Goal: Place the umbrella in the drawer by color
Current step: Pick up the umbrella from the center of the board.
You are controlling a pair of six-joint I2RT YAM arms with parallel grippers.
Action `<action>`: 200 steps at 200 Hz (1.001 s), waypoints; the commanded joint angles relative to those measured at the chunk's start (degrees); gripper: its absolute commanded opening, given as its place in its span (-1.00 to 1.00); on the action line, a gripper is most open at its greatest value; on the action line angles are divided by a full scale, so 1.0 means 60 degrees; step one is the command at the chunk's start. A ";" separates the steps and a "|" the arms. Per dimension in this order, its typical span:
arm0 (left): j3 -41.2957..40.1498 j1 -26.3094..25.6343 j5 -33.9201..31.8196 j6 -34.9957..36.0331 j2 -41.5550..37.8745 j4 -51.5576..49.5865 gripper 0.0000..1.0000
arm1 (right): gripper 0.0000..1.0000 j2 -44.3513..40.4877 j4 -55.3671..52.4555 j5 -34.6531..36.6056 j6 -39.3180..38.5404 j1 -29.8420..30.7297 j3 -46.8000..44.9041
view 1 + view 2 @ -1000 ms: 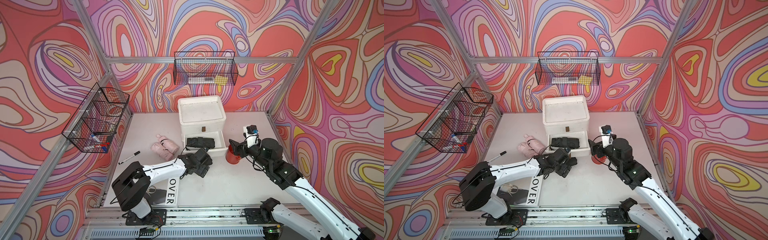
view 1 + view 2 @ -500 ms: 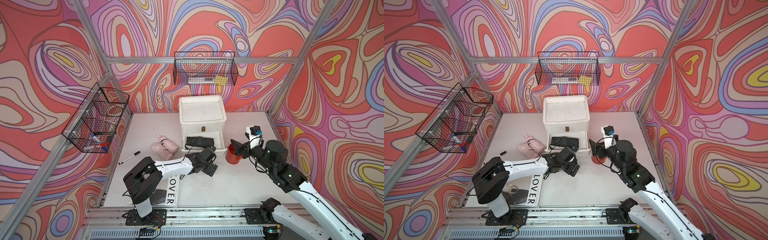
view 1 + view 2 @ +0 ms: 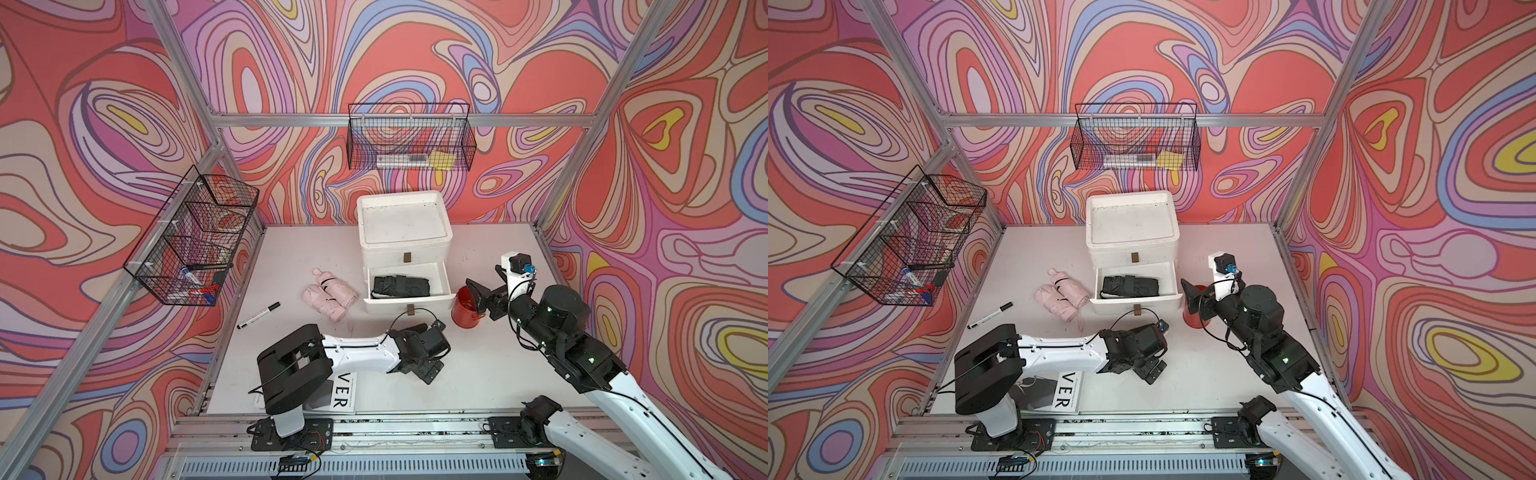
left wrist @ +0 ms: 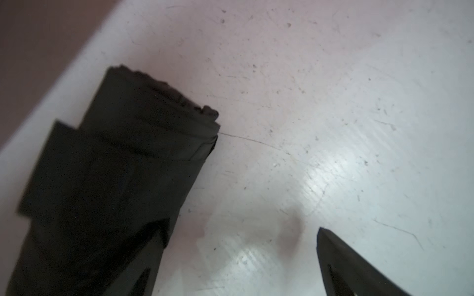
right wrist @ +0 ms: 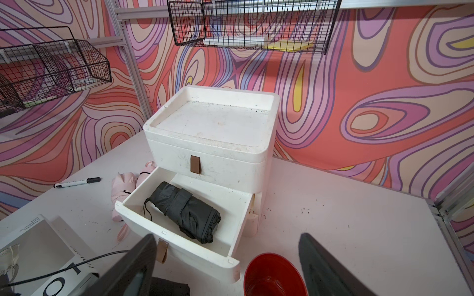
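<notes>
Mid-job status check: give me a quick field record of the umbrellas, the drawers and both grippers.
black umbrellas: one lying in the open lower drawer, one on the table at the left gripper
two pink umbrellas: on the table beside the lower drawer, not in a drawer
upper drawer: shut
left gripper: open, empty, in front of the lower drawer
right gripper: open, empty, by the red cup
left to do: stow the second black umbrella and both pink ones
</notes>
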 commanded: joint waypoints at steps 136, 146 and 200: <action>0.0692 0.1409 -0.3455 0.2947 0.0775 -0.0577 0.99 | 0.79 -0.0641 -0.0352 -0.0272 0.0112 -0.0033 -0.0142; 0.0683 0.1501 -0.3419 0.3127 0.0902 -0.0421 0.98 | 0.79 -0.0690 -0.0383 -0.0263 0.0108 -0.0034 -0.0141; 0.0259 0.1828 -0.2043 0.3592 0.1273 0.0313 -0.33 | 0.78 -0.0810 -0.0264 -0.0163 0.0061 -0.0034 -0.0230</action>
